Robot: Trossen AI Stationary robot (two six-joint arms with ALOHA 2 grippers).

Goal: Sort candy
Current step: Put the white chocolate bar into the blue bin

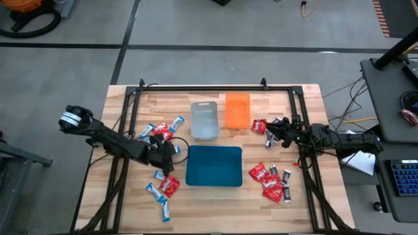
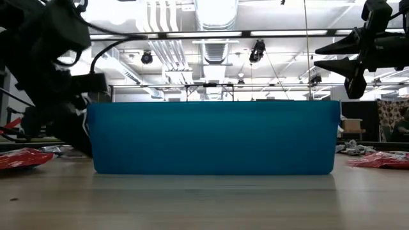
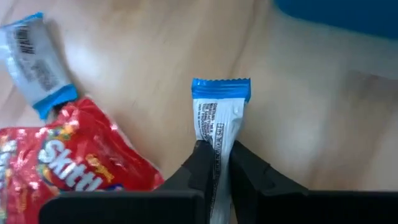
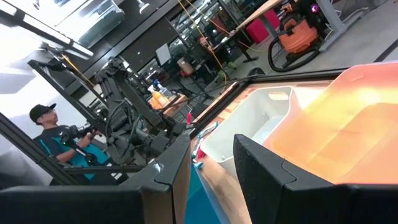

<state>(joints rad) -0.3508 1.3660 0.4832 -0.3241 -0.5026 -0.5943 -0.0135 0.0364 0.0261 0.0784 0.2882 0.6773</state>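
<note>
Candy lies in loose groups on the wooden table: blue-and-white bars and red packets at the left (image 1: 161,129) and near left (image 1: 163,189), red packets and dark mini bars at the right (image 1: 271,179). My left gripper (image 3: 216,149), beside the blue tray's left side (image 1: 168,158), is shut on one blue-and-white bar (image 3: 219,109). A red packet (image 3: 68,158) and another blue-and-white bar (image 3: 34,62) lie close by on the wood. My right gripper (image 4: 211,168) hovers open and empty by the right edge (image 1: 274,134), facing the orange tray (image 4: 348,130). My left gripper pinches the blue-and-white bar between its two fingers, on the bar's two long edges (image 3: 217,144) around its middle. The fingers slant down from the table's left and lie along the bar. The bar's blue crimped far end (image 3: 221,88) sticks out past the fingertips, over the wood.
A grey tray (image 1: 204,121) and an orange tray (image 1: 238,109) stand side by side at the far middle. The blue tray (image 1: 214,165) sits in front of them, its corner (image 3: 348,15) close to my left gripper. Black frame rails (image 1: 124,130) run along both table sides.
</note>
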